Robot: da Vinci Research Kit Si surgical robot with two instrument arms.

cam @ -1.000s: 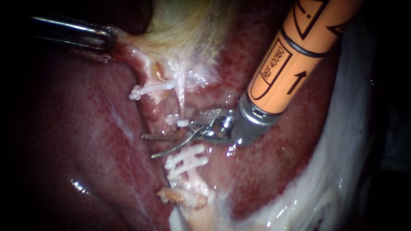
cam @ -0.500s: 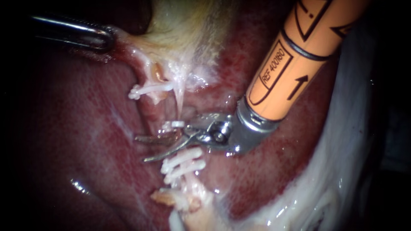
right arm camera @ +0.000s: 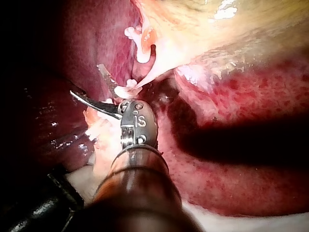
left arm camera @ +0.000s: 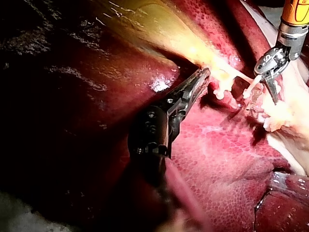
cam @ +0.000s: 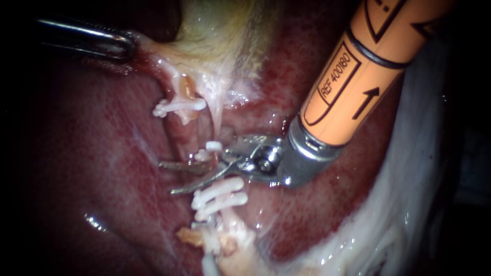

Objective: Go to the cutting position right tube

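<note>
right instrument (cam: 166,178): blades clearly apart, holding nothing. the tube (cam: 186,135) runs down from the gallbladder (cam: 220,36), past the upper clip (cam: 179,106), toward the pair of clips (cam: 220,193). my blades lie across it in the gap between the small clip (cam: 209,148) and the pair. can't say for sure this is the right tube; it shows as a thin pale strand running into the small clip.

left instrument (cam: 125,47): jaws closed on the gallbladder's edge, pulling it taut.

risks as i read them:
- lower blade sits just beside the pair of clips. closing here could catch or loosen one.
- upper blade tip lies low against the liver (cam: 102,168) and could nick it.
- if the left jaws slip, tension goes and the tube shifts off line.
</note>
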